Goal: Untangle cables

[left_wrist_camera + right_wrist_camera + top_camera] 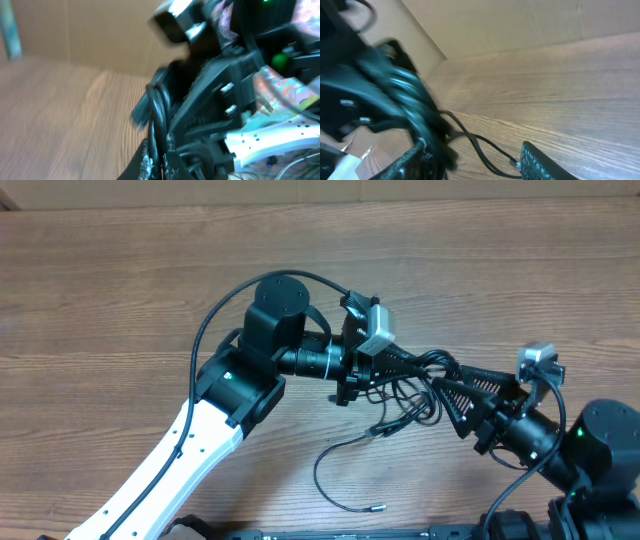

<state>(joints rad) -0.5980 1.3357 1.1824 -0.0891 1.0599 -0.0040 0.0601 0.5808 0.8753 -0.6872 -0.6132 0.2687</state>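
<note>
The cables (pixel 420 370) are pinched tight by the left fingers (pixel 143 163). The right fingers (pixel 540 162) are spread apart, and nothing is held

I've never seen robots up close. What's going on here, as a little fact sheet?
surface: brown wooden table
objects: thin black cables, tangled in a clump between the two arms
left gripper: shut on the clump
right gripper: open, at the clump's opposite side
loose end: one cable hangs above the table, ending in a small plug
</note>
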